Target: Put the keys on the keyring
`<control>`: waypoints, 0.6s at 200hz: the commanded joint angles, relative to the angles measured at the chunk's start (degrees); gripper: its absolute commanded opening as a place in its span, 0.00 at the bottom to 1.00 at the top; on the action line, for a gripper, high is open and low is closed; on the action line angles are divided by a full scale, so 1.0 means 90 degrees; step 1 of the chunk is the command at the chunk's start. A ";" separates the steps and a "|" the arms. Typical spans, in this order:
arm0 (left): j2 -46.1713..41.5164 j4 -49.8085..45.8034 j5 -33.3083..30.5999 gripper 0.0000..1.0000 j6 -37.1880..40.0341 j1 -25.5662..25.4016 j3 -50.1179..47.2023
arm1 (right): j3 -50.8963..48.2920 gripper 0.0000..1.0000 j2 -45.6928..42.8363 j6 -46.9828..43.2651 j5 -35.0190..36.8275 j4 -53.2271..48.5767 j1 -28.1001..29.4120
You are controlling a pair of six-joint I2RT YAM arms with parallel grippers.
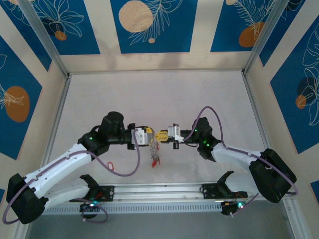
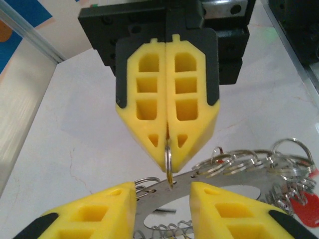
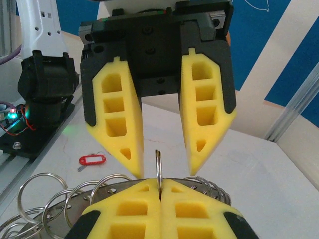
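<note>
Right wrist: red key tag [image 3: 92, 160], pale label window [image 3: 94, 160].

You're working under even, diffuse overhead light: bright, with only soft grey shadows beneath the arms on the table [image 1: 159, 94]. The top view is slightly soft, and the walls splay toward its corners. In the wrist views, the keyring [image 2: 234, 181] throws white glare, the small ring [image 3: 158, 167] stays crisp, and the near yellow fingers [image 2: 94, 214] blur at the frame edge, as do the backgrounds.

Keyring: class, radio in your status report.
Left gripper open, straddling keyring. Right gripper shut on split ring at keyring's edge. One red-tagged key loose on table.
</note>
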 commanded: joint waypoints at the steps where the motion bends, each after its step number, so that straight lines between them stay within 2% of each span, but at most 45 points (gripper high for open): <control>1: 0.0025 0.0214 0.0144 0.30 -0.0015 -0.0048 -0.0015 | -0.0040 0.00 -0.0020 -0.0025 -0.0129 0.0420 0.0046; 107: 0.0074 0.0207 0.0364 0.15 0.0002 -0.0043 -0.0015 | 0.0145 0.00 0.0161 -0.0268 0.0016 0.0086 0.0240; 120: 0.0073 0.0304 0.0402 0.10 -0.0051 -0.0047 -0.0063 | 0.0146 0.00 0.0148 -0.0251 0.0061 0.0086 0.0269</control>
